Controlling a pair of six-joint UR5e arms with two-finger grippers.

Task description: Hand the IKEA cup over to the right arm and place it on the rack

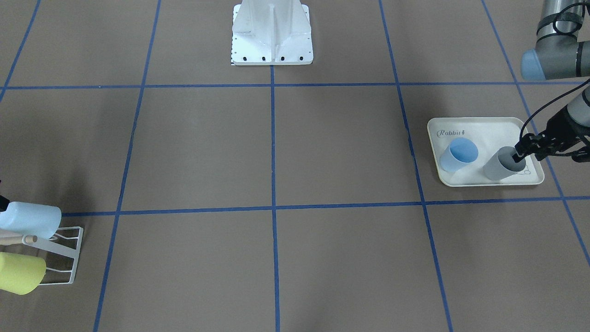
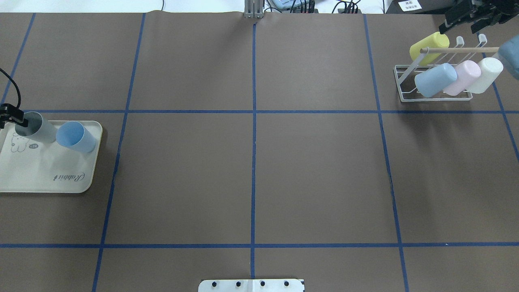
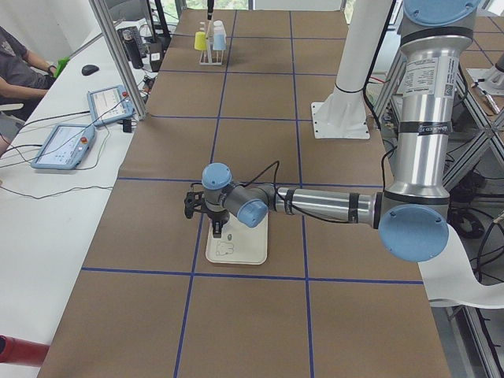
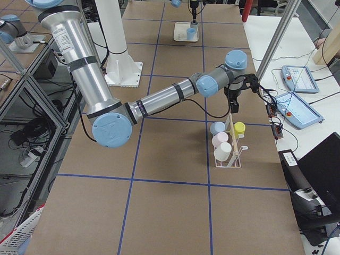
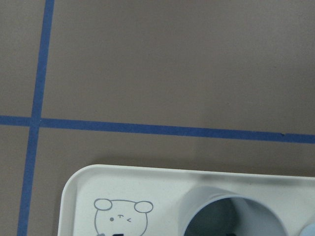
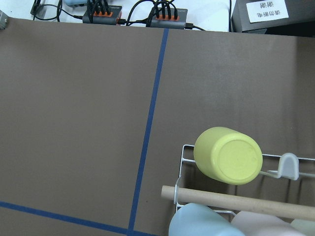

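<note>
Grey plastic cup (image 1: 500,167) upright on cream rabbit-print tray (image 1: 488,133), mouth up. Left gripper (image 1: 520,157) at its rim, one finger inside; clamping not discernible. Right gripper (image 2: 460,25) well apart, above white wire rack (image 2: 458,50), fingers spread, empty.

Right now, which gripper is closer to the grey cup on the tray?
Left. The left gripper is right at the grey cup's rim; the right gripper is far across the table, over the rack.
</note>
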